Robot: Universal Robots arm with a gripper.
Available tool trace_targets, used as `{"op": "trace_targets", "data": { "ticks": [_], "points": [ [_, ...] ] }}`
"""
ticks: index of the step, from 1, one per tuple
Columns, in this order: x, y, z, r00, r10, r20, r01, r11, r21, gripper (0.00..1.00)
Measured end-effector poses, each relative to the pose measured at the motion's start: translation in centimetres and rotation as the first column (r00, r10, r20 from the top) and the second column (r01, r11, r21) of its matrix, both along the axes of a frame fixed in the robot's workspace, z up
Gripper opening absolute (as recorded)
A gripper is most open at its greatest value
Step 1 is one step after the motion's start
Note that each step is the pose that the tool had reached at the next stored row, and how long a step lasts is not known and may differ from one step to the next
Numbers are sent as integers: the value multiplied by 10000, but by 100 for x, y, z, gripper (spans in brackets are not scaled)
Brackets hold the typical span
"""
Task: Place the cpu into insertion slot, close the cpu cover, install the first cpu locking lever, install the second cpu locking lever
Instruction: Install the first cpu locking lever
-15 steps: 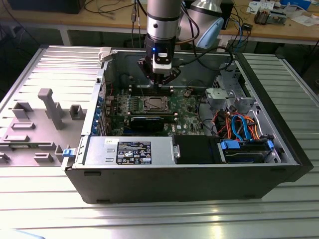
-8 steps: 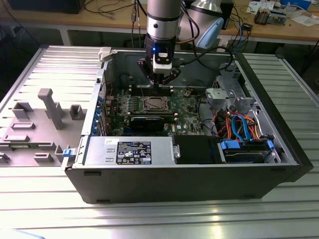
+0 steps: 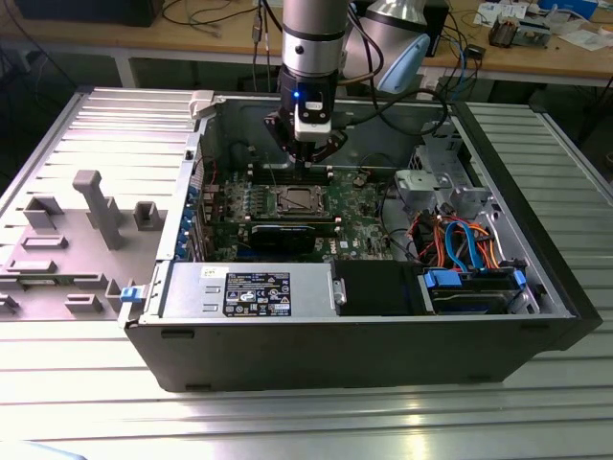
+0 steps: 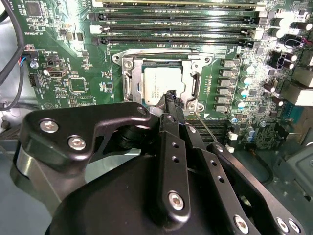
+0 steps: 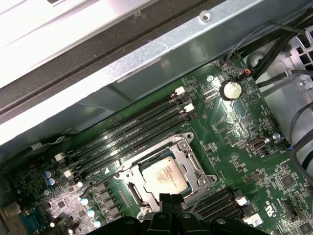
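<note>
The cpu (image 4: pixel 157 84) lies flat in the insertion slot (image 3: pixel 295 199), its silver-grey top facing up, and it also appears in the first wrist view (image 5: pixel 164 175). The cpu cover (image 4: pixel 131 78), a silver frame with a window, lies down around the chip. A thin wire locking lever (image 4: pixel 202 122) stands up off the board beside the socket. My gripper (image 4: pixel 171 96) hangs just above the socket's edge, its black fingers pressed together and shut with nothing visible between them. It also shows in the exterior view (image 3: pixel 308 161) and the first wrist view (image 5: pixel 168 197).
The motherboard sits in an open computer case (image 3: pixel 383 355) on a ribbed metal table. Long black memory slots (image 4: pixel 176 22) run beside the socket. A black graphics card (image 3: pixel 287 233), a power supply (image 3: pixel 249 292), a grey drive cage (image 3: pixel 436 192) and coloured cables (image 3: pixel 460 244) surround it.
</note>
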State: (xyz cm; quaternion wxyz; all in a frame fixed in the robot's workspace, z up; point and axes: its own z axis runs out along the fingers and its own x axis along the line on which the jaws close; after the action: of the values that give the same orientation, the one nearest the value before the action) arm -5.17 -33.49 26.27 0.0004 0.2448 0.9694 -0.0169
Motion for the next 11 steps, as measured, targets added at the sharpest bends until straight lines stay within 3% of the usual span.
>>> {"op": "trace_targets", "data": {
  "ticks": [11],
  "points": [
    [0,0,0,9998,181,0,-181,9998,0,11]
  ]
}}
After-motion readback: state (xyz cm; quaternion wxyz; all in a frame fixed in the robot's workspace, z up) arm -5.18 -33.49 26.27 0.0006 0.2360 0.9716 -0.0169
